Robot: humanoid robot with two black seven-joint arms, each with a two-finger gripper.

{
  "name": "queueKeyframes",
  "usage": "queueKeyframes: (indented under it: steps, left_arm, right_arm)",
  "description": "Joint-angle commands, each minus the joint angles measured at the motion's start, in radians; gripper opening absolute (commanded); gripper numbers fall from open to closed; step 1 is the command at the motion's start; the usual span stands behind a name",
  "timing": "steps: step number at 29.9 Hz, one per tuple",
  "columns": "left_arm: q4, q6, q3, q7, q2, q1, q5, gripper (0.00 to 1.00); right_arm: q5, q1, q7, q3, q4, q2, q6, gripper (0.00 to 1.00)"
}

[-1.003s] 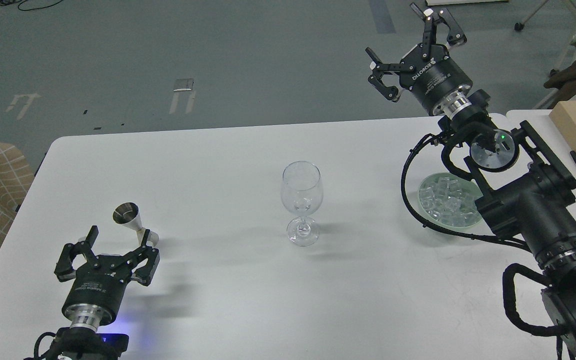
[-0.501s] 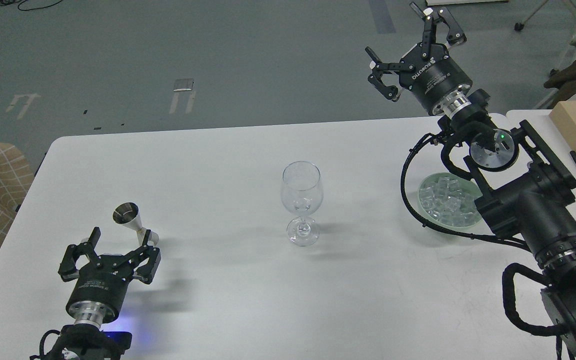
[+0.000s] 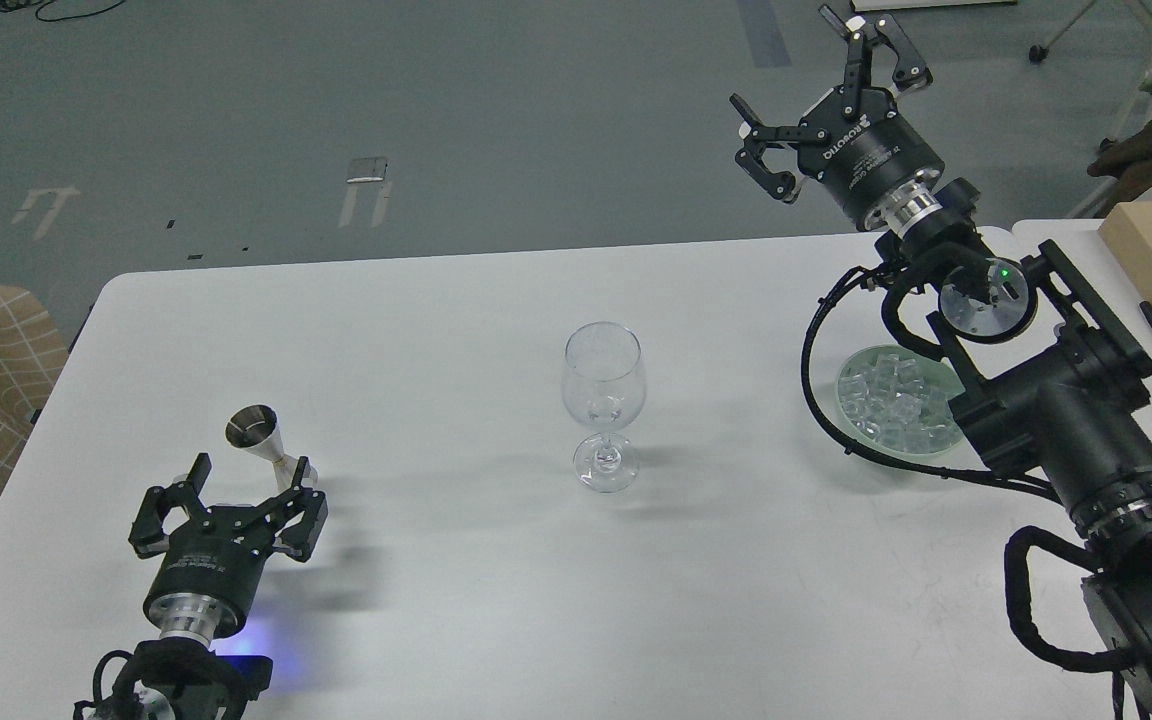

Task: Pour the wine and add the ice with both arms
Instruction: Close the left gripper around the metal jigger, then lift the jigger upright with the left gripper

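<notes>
Head view: left claw (image 3: 241, 492) spread, right by the metal jigger (image 3: 260, 440) w/o gripping it; a crooked close could tip it. Right claw (image 3: 821, 105) spread, high beyond the worktop (image 3: 436, 330). Wine glass (image 3: 604, 400) looks empty; wine not visible. Ice (image 3: 891, 400) fills glass dish (image 3: 851, 425), partly under right arm.

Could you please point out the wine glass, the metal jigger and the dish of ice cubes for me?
wine glass (image 3: 603, 375), head view, on the middle of its bowl.
metal jigger (image 3: 258, 434), head view, on its upper cone.
dish of ice cubes (image 3: 848, 400), head view, on its left rim.
</notes>
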Motion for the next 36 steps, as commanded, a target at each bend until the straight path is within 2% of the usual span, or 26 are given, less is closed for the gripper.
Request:
queueKeyframes:
  steps: [1,21,25,29,36]
  left_arm:
    - [0.011,-0.002,0.001,0.0,0.0,-0.004,0.0,0.98]
    - [0.089,-0.002,0.004,-0.007,0.0,-0.067,0.003,0.97]
    - [0.089,0.001,0.007,-0.01,0.0,-0.073,0.003,0.95]
    - [0.089,0.0,0.005,-0.013,0.0,-0.079,0.004,0.89]
    - [0.094,-0.002,0.005,-0.01,0.0,-0.093,0.003,0.86]
  right_arm:
    - [0.0,0.0,0.0,0.0,0.001,0.0,0.0,1.0]
    - [0.0,-0.002,0.0,0.0,0.001,0.0,-0.008,1.0]
    - [0.0,-0.003,0.0,0.0,0.001,0.0,-0.008,1.0]
    - [0.0,-0.003,0.0,0.0,0.001,0.0,-0.008,1.0]
    - [0.0,-0.003,0.0,0.0,0.001,0.0,-0.01,1.0]
